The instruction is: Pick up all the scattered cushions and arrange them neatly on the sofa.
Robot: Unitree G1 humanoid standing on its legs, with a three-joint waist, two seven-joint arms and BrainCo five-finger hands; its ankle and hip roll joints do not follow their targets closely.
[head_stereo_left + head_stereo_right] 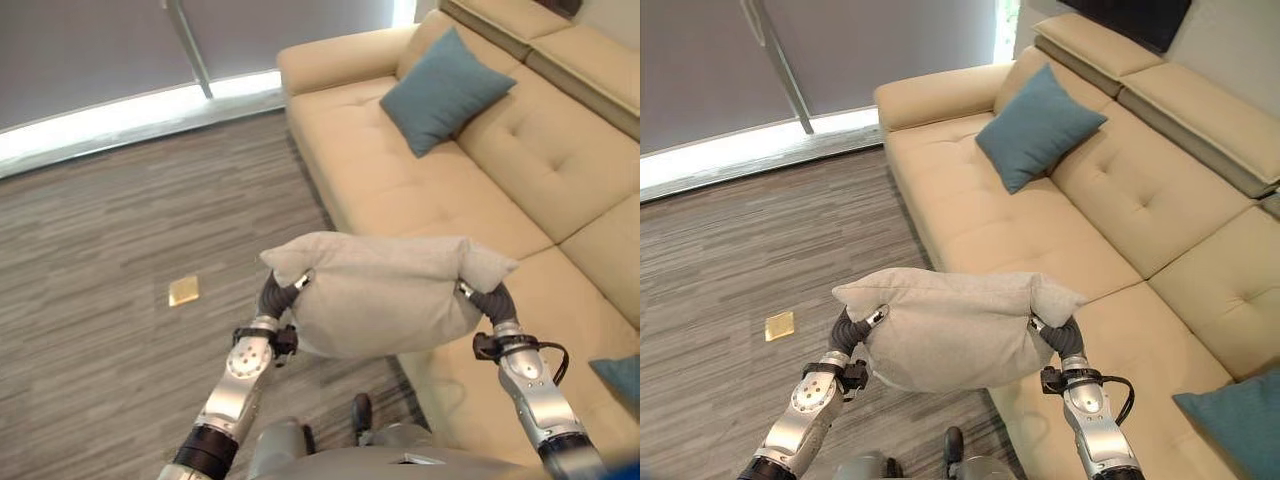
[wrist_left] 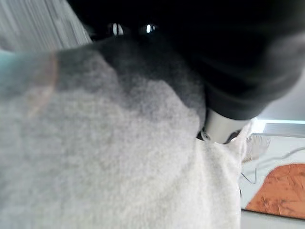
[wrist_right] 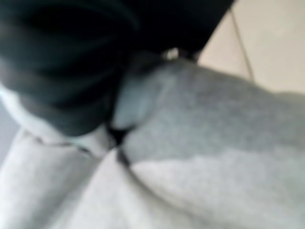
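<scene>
A grey cushion (image 1: pixel 385 292) hangs crosswise between the left hand (image 1: pixel 282 296) and right hand (image 1: pixel 484 298), fingers buried, grip unreadable. The beige sofa (image 1: pixel 420 190) lies to the right, a teal cushion (image 1: pixel 445 90) propped at its far end.

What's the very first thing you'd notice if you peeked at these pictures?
A big grey cushion held up in the air between the robot's left hand and right hand, one at each end, right by the front edge of the sofa. Next, the blue cushion leaning against the sofa's backrest at the far end. A small golden plate shines in the striped floor to the left.
</scene>
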